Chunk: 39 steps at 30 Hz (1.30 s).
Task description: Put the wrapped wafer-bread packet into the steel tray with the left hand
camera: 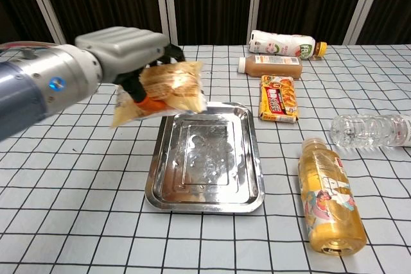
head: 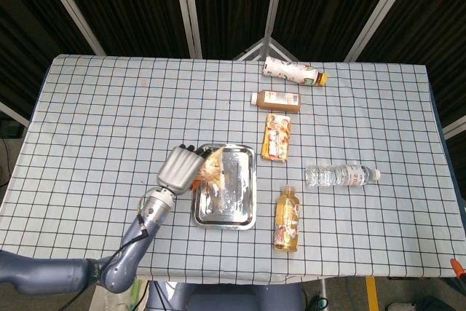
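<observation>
The table with the checked cloth fills most of both views, and the steel tray lies flat in the middle of it, with nothing inside yet. In the chest view the left hand sits in the upper left part of the frame, up off the cloth, and its fingers are clamped on the wafer-bread packet. The packet hangs in the air over the tray's far left corner, not touching the tray. This looks like the carrying step: the packet is lifted and is almost over the tray, but it is not put down. The next move probably needs the hand to go a little more toward the middle of the tray, come down low, and then let the fingers go so the packet drops inside the rim. The packet's long side runs left to right across the chest view, tipped a bit, with its left end lower and its right end pointing over the tray. The right hand shows only at the far right edge of the head view, near the bottom corner.
</observation>
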{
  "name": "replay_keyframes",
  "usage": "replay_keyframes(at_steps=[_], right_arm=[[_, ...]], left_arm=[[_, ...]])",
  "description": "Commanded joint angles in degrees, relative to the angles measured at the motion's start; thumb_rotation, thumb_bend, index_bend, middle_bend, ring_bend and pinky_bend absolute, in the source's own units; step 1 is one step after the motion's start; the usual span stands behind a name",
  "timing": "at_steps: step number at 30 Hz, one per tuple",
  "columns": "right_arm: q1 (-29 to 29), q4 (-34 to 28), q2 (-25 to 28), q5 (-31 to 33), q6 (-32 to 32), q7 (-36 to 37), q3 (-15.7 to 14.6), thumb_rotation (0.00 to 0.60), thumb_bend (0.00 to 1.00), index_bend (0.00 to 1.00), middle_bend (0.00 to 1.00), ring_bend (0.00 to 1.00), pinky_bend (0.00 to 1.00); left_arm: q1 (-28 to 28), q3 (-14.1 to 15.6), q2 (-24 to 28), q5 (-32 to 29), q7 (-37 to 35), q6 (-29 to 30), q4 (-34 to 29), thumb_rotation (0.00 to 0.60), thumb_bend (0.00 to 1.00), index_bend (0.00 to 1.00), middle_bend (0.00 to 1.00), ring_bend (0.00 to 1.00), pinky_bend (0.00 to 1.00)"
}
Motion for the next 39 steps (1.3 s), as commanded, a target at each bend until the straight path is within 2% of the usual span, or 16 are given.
replay_keyframes(at_steps=[1,7,9,13,17,22,24,26,28,29,31,33,35,36,38,39], right_arm=[[0.0,0.2,0.0,-0.3,-0.1,-0.1,-0.2,0.6,0.32,0.0,0.0,0.0,0.0],[-0.2,0.4,-0.1,-0.6,0.0,-0.3,-0.5,0.6,0.32,0.0,0.0,0.0,0.0],[-0.1,0.6,-0.2,-0.5,-0.4,-0.1,-0.6,0.6,0.32,0.0,0.0,0.0,0.0],[-0.1,0.6,-0.2,-0.6,-0.4,-0.6,-0.6,0.6,0.32,0.0,0.0,0.0,0.0],[-0.6,0.3,-0.5,-1.2,0.8,-1.5,-0.8,0.6,0.32,0.0,0.0,0.0,0.0],[-0.9,0.0,-0.7,-2.2,1.8,-2.6,-1.0,0.6,0.32,0.0,0.0,0.0,0.0],[-1.1,-0.1,-0.8,-3.1,2.4,-3.1,-1.3,0.6,0.32,0.0,0.0,0.0,0.0],[-1.5,-0.2,-0.9,-4.5,3.7,-3.6,-1.6,0.6,0.32,0.0,0.0,0.0,0.0],[-2.1,-0.1,-1.0,-6.3,5.3,-4.0,-2.2,0.6,0.32,0.0,0.0,0.0,0.0],[-2.3,-0.1,-1.0,-6.7,5.7,-4.1,-2.3,0.6,0.32,0.0,0.0,0.0,0.0],[-2.7,0.0,-1.2,-8.1,6.6,-4.5,-2.8,0.6,0.32,0.0,0.0,0.0,0.0],[-3.1,0.1,-1.4,-9.6,7.6,-5.0,-3.3,0.6,0.32,0.0,0.0,0.0,0.0],[-3.6,0.5,-1.8,-10.8,8.6,-5.8,-3.8,0.6,0.32,0.0,0.0,0.0,0.0],[-4.0,0.7,-2.0,-11.9,9.3,-6.4,-4.3,0.6,0.32,0.0,0.0,0.0,0.0],[-4.8,1.0,-2.4,-14.2,11.3,-6.4,-5.1,0.6,0.32,0.0,0.0,0.0,0.0],[-5.1,1.2,-2.6,-14.6,11.9,-6.3,-5.2,0.6,0.32,0.0,0.0,0.0,0.0]], left_arm=[[-5.8,-1.4,-8.3,-4.2,2.8,-1.1,6.3,0.6,0.43,0.28,0.4,0.39,0.46],[-8.0,-0.6,-11.7,-7.1,3.2,-1.7,10.4,0.6,0.4,0.27,0.34,0.38,0.4],[-8.2,-0.1,-12.1,-7.6,2.9,-1.9,11.2,0.6,0.36,0.21,0.29,0.32,0.38],[-8.3,0.7,-11.5,-9.7,3.0,-2.9,10.9,0.6,0.21,0.07,0.14,0.16,0.31],[-8.0,1.3,-8.0,-12.8,3.9,-2.9,5.4,0.6,0.17,0.0,0.08,0.1,0.28],[-4.9,4.5,-0.6,-8.1,2.7,1.4,-6.0,0.6,0.15,0.0,0.06,0.08,0.28],[-2.7,6.9,3.6,-5.2,1.4,3.4,-11.8,0.6,0.14,0.0,0.03,0.04,0.26],[1.3,11.8,9.7,0.8,-0.9,6.3,-18.8,0.6,0.13,0.0,0.01,0.01,0.25],[6.2,19.2,16.0,10.5,-3.1,10.3,-22.9,0.6,0.12,0.0,0.0,0.0,0.23],[8.3,22.3,18.2,14.1,-3.4,12.3,-23.3,0.6,0.11,0.0,0.0,0.0,0.21],[15.1,30.6,22.9,22.7,-6.8,18.8,-23.0,0.6,0.1,0.0,0.0,0.0,0.14],[22.6,37.5,25.5,29.6,-14.1,25.4,-20.0,0.6,0.09,0.0,0.0,0.0,0.11],[28.4,41.5,25.6,36.2,-20.7,31.4,-13.0,0.6,0.08,0.0,0.0,0.0,0.09],[31.5,42.5,24.7,40.1,-23.2,35.0,-7.4,0.6,0.08,0.0,0.0,0.0,0.08],[36.8,42.4,22.0,44.9,-25.1,41.6,3.9,0.6,0.07,0.0,0.0,0.0,0.07],[37.7,42.4,21.6,45.5,-25.5,42.2,5.9,0.6,0.07,0.0,0.0,0.0,0.07]])
